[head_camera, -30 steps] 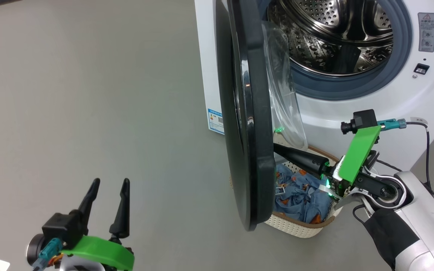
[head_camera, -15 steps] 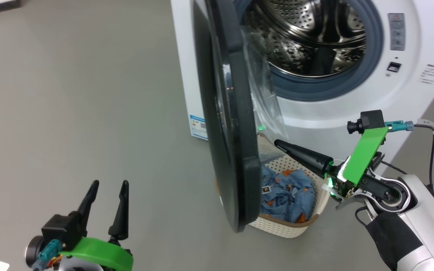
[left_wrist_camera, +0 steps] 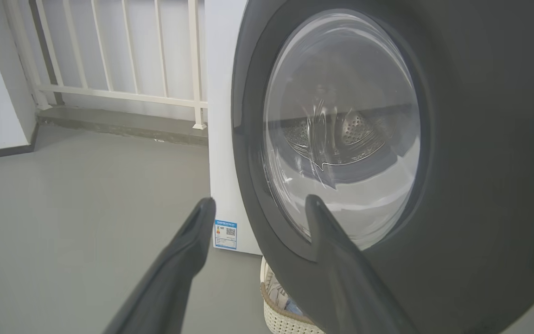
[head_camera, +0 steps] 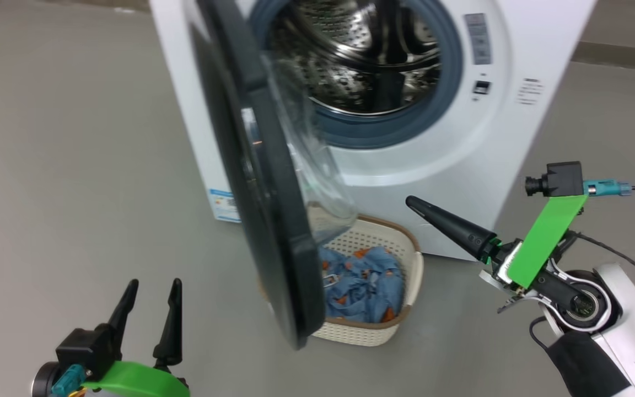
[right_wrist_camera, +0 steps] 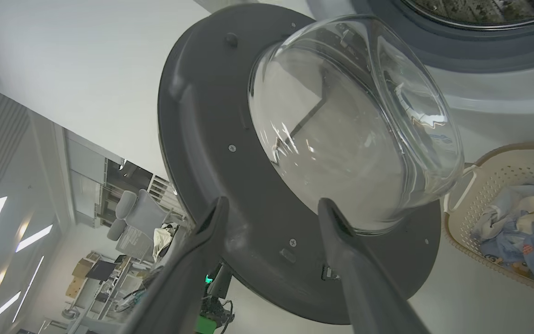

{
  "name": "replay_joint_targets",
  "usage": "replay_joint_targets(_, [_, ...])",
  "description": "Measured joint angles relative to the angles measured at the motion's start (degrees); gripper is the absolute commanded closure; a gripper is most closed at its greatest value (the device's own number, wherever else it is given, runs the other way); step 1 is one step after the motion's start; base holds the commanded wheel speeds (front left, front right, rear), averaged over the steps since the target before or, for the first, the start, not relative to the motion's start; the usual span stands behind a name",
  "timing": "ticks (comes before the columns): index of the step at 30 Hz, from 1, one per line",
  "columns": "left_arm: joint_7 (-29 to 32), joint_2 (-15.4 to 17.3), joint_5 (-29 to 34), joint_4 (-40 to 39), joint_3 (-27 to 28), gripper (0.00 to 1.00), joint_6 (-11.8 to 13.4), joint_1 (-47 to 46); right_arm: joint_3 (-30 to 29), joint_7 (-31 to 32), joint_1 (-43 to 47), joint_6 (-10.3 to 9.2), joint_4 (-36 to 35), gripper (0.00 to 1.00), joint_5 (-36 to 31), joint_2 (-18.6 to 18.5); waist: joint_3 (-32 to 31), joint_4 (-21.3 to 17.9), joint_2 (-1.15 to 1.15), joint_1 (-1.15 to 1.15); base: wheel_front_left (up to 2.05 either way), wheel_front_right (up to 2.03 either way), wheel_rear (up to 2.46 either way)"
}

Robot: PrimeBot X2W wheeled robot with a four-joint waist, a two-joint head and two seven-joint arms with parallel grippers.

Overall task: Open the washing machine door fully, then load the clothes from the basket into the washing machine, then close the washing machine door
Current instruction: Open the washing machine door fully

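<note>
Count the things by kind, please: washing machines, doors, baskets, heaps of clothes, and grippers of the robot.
washing machine: 1
washing machine door: 1
basket: 1
heap of clothes: 1
grippers: 2, the left gripper and the right gripper
total: 6

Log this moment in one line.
washing machine door: open | clothes: in basket | left gripper: open | right gripper: open, off door
</note>
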Motion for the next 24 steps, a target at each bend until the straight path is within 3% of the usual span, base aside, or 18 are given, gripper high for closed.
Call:
replay_joint_targets(9, [0.00,-0.08,-0.01,-0.93,1.42,0.00,0.47,0.02,2.18,-8.57,1.75,0.00,-3.76,0.00,-6.75,-3.97,-0.24,-6.01,0.00,0.00,0.00,0.00,0.00])
replay_joint_targets(15, [0.00,-0.24,-0.01,-1.63,2.54,0.00,0.51,0.98,5.17,-20.23,3.56,0.00,-7.45,0.00,-14.64,-6.71,-0.36,-9.82,0.00,0.00,0.00,0.00,0.00])
replay_joint_targets(24, [0.00,-0.81,0.02,-2.23,3.20,0.00,0.55,2.22,6.49,-35.30,8.18,0.00,-5.59,0.00,-27.88,-9.49,-0.69,-13.51,0.00,0.00,0.00,0.00,0.00])
